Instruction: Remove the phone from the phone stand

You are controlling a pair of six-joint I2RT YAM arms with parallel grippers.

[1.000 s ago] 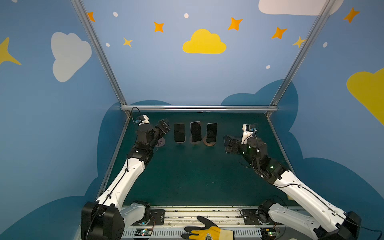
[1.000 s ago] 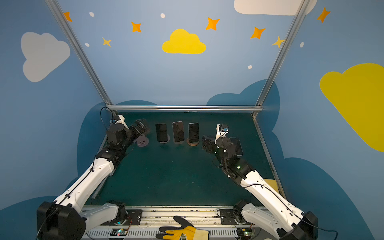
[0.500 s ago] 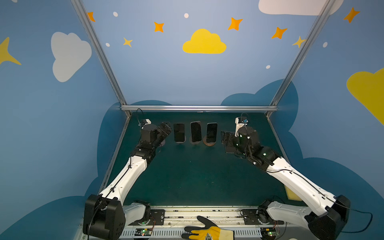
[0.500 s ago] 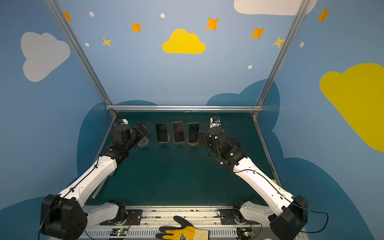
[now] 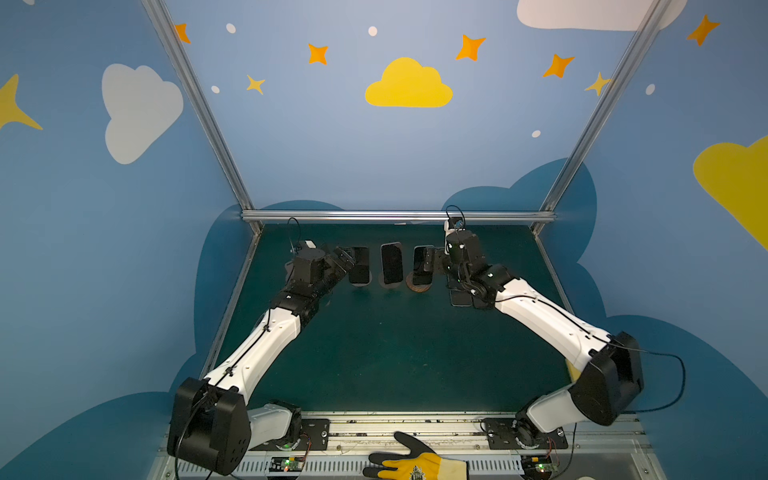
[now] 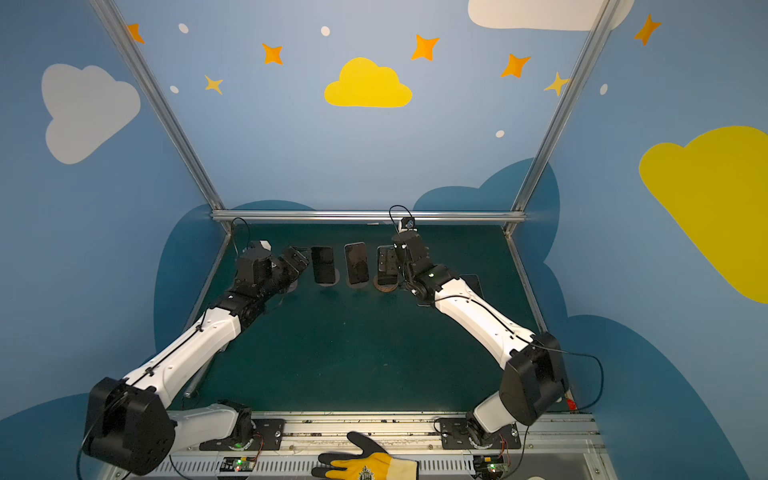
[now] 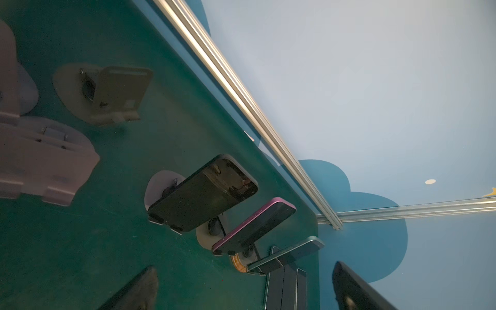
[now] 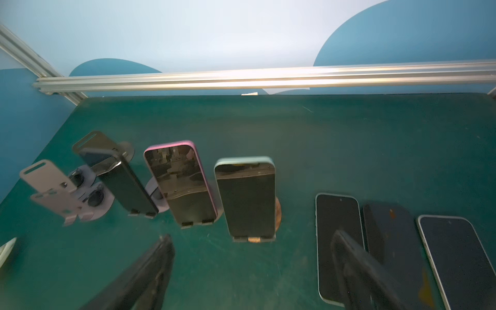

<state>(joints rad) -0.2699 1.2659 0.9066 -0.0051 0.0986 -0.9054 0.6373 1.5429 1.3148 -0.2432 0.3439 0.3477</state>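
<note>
Now | right jaws, left jaws gaping, empty | best: straddle teal phone (image 8: 245, 198) edgewise, lift clear of stand (image 5: 417, 287) lip

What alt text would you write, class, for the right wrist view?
Three phones stand upright on stands on a green mat: a black phone, a pink-edged phone and a pale-green-edged phone. Three flat phones lie beside the last, empty stands beside the first, and the open right gripper faces the row.

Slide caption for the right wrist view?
Open right hand faces three phones on stands; three more lie flat on the mat.
</note>
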